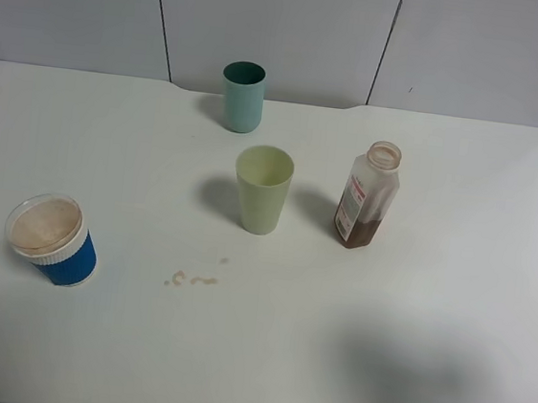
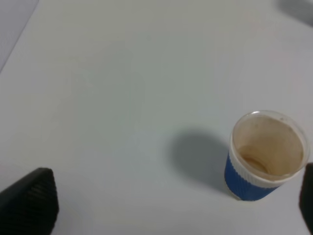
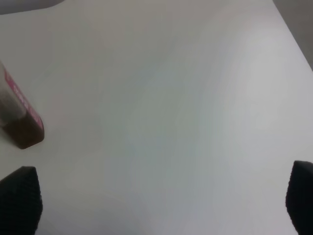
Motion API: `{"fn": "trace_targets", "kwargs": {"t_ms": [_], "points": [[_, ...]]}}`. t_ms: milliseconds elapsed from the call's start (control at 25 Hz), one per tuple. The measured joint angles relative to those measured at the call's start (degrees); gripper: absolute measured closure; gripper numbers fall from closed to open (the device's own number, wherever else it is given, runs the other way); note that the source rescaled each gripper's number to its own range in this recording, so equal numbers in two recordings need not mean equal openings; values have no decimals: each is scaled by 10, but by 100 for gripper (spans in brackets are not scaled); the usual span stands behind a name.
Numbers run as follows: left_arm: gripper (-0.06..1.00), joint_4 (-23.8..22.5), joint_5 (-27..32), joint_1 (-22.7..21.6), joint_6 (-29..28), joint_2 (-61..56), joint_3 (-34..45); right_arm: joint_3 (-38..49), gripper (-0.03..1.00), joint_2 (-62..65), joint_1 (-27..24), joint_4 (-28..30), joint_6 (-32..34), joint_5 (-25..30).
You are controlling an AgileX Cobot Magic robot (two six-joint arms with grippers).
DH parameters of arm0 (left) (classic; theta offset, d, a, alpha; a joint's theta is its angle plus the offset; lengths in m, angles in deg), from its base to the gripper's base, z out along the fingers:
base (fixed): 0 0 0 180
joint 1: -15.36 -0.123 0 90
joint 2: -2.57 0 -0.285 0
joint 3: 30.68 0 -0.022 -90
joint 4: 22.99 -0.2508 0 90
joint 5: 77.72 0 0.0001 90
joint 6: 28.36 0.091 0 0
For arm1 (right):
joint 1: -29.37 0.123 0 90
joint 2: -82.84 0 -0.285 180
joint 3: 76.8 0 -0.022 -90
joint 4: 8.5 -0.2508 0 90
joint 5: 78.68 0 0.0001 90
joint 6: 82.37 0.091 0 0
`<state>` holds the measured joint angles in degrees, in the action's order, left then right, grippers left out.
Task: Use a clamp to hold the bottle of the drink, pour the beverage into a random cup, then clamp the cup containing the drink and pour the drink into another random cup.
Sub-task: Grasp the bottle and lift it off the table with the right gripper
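White matte tabletop [image 1: 426, 353] carries everything, nothing gripped: both pours look undone. Small translucent squarish plastic bottle [image 1: 366, 197], dark brown beverage [image 1: 357, 232] low inside, stands at three o'clock of the smooth pale yellow-green tapered tumbler [image 1: 263, 189]; ribbed blue cup [image 1: 61, 257] at eight. Left gripper [image 2: 166, 200] and right gripper [image 3: 160, 198] gape wide, empty.

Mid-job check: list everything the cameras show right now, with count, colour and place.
Pale yellow-green tapered plastic tumbler: one, upright, table centre.
Teal plastic tumbler: one, upright, behind it.
Translucent plastic bottle with red-printed white label: one, uncapped, right of the yellow-green tumbler.
Dark brown beverage: low in the bottle.
Short blue cup with white ribbed band: one, front left, brown-stained inside.
Brownish drops: a few, before the yellow-green tumbler.
White table: one, under everything.
Left gripper: black, open, near the blue cup.
Right gripper: black, open, near the bottle.
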<state>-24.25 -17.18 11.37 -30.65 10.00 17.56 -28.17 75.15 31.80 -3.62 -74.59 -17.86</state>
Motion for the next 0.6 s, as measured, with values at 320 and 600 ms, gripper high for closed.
{"fn": "trace_targets", "kwargs": {"t_ms": [320, 600], "points": [[-6, 0, 0, 0, 0, 0, 0, 0, -3, 0, 0, 0, 0, 0], [-6, 0, 0, 0, 0, 0, 0, 0, -3, 0, -49, 0, 0, 0]]}}
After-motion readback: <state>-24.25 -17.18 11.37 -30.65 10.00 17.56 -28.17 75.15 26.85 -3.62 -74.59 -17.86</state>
